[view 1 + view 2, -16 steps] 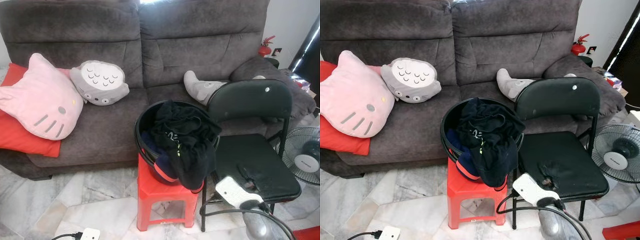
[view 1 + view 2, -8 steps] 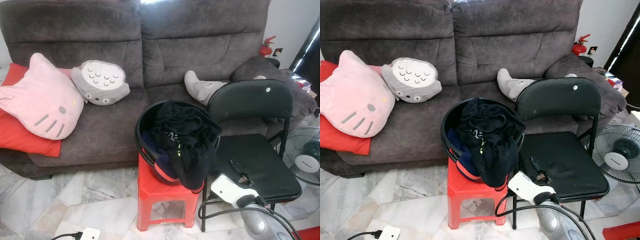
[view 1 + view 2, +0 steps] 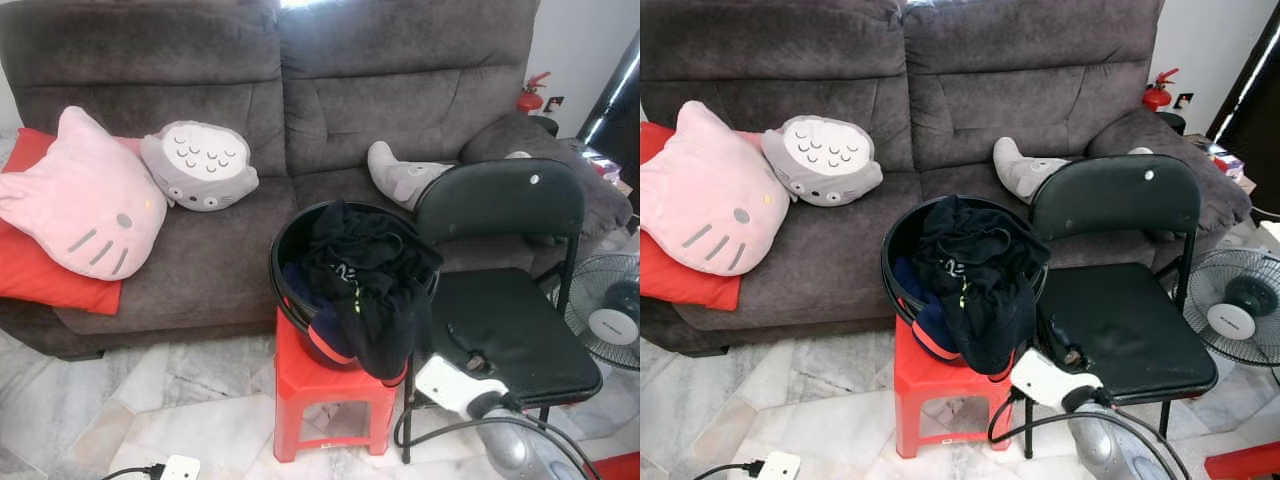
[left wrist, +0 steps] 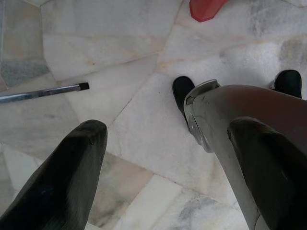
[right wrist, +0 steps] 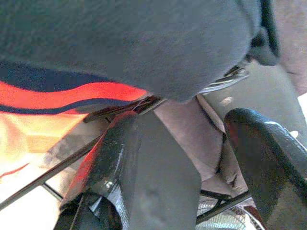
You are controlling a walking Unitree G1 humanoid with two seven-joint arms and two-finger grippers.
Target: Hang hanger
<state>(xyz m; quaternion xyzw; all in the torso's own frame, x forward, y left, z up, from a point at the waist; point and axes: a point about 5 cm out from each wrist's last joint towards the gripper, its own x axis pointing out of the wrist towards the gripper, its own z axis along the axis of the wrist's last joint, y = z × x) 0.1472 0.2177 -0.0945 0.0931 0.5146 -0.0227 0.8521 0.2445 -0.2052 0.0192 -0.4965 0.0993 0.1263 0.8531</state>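
A black laundry basket (image 3: 283, 290) stands on a red plastic stool (image 3: 320, 385), heaped with dark clothes (image 3: 370, 280), one with a red and navy hem. My right gripper (image 3: 462, 348) is open. It hovers over the front left corner of the black folding chair's seat (image 3: 530, 335), just right of the hanging clothes. In the right wrist view its fingers (image 5: 144, 167) point up under the dark cloth (image 5: 120, 43). A thin metal wire (image 5: 225, 79) shows beneath the cloth; I cannot tell if it is a hanger. My left gripper (image 4: 168, 129) hangs open over the marble floor.
A grey sofa (image 3: 400, 90) with a pink cat cushion (image 3: 85, 200), a grey plush (image 3: 200, 165) and a red cushion runs behind. A floor fan (image 3: 610, 315) stands right of the chair. The white housing of my left gripper shows over the floor at the left.
My right gripper has moved left across the chair seat, from its middle toward the front left corner beside the basket's clothes. The rest has stayed put.
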